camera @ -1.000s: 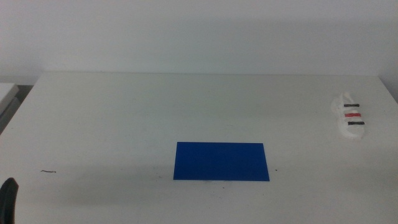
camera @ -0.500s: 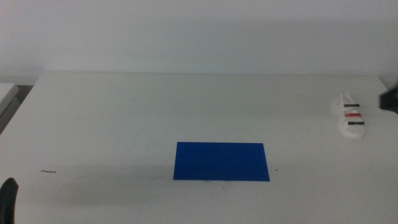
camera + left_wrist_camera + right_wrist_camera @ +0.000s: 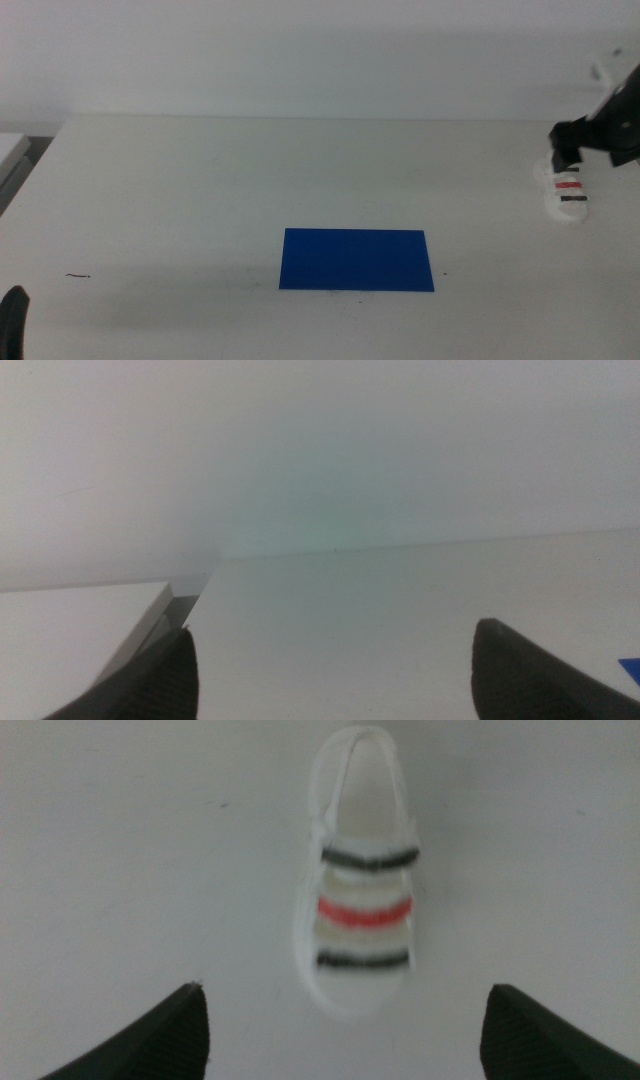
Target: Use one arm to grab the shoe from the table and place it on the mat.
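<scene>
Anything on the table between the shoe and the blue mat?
No. In the middle view, only bare white table separates the shoe from the mat.

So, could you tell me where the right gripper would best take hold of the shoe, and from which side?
Probably across the middle, at the red strap, coming from above. The shoe lies flat on the table, long and narrow, so its two long sides give parallel faces. The right gripper hangs over it with jaws open wider than the shoe. The left gripper waits at the table's near left edge.
</scene>
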{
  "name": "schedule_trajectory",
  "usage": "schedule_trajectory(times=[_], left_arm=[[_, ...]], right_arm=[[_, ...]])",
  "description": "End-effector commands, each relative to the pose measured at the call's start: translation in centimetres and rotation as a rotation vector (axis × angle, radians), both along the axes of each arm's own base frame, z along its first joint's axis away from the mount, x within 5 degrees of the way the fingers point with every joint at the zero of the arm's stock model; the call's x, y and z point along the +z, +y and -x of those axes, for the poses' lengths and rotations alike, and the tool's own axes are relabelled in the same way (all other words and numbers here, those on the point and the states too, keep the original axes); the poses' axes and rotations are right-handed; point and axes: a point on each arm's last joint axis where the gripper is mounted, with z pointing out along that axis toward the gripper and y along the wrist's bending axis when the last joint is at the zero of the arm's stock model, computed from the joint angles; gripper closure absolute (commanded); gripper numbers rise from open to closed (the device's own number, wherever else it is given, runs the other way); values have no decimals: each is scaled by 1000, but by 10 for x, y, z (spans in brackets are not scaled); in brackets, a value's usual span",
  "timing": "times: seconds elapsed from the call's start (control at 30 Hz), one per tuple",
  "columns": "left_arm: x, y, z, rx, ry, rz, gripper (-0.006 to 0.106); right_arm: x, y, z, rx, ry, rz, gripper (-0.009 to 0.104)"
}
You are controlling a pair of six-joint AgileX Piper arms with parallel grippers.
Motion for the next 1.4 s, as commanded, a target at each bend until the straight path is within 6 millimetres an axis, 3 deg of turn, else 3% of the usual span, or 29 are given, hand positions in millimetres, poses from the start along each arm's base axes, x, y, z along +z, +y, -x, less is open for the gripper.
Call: schedule_trajectory(times=[0.0,0.27,0.37,0.43,0.53,0.6,0.7,0.8,0.93,1.07,1.2,1.37], left_arm=[[1,0,0,-1,-7,5,7],[1,0,0,-1,-7,5,7],[1,0,0,-1,-7,5,7],[1,0,0,-1,-7,5,7],[1,0,0,-1,-7,5,7],[1,0,0,-1,-7,5,7],[1,0,0,-1,-7,5,7],[1,0,0,-1,-7,5,7],[1,0,0,-1,-7,5,7],[1,0,0,-1,-7,5,7],[1,0,0,-1,-7,5,7],[1,0,0,-1,-7,5,7]], right_arm=[[-17,-5,-16,9,-1,26,2],[-70,-16,-42,-35,-39,49,2],[-79,-15,-46,-34,-47,40,10],[-82,-15,-46,-36,-47,36,31],[-66,-8,-39,-76,-28,23,79],[-41,11,-28,-147,-16,21,98],[0,55,-3,-198,-10,53,92],[22,113,20,-131,-18,32,87],[19,191,50,-77,-14,-32,87],[3,249,78,-25,11,-53,87],[-15,276,91,22,35,-51,87],[-22,282,95,17,75,-70,87]])
